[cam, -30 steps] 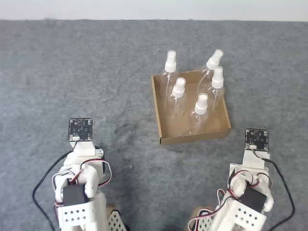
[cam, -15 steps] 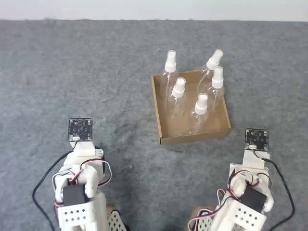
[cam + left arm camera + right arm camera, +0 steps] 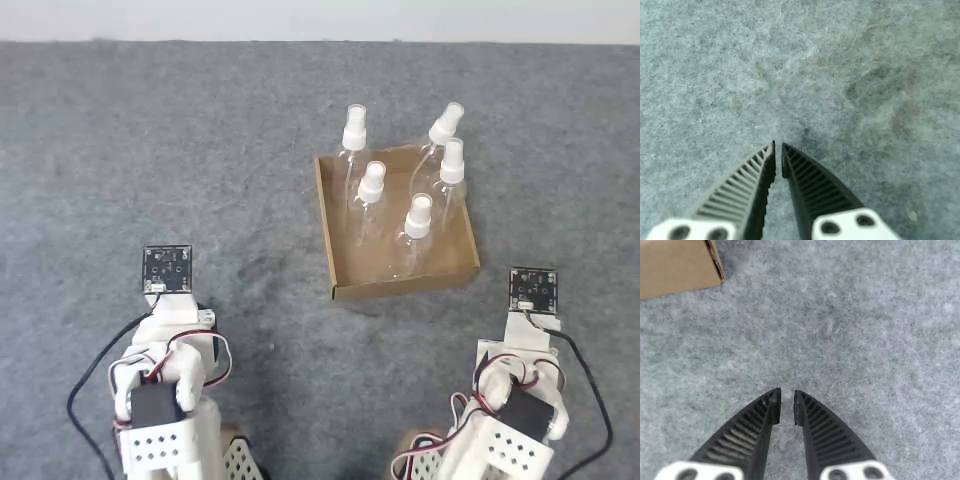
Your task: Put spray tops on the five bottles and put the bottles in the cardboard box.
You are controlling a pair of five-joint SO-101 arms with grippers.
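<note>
Bottles in cardboard box, near right pincer, left pincer farther, both seemingly closed

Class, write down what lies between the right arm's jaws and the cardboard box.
Only bare grey carpet, as the right wrist view shows, up to the cardboard box.

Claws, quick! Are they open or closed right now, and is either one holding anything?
Left claw: closed, holding nothing.
Right claw: closed, holding nothing.
</note>
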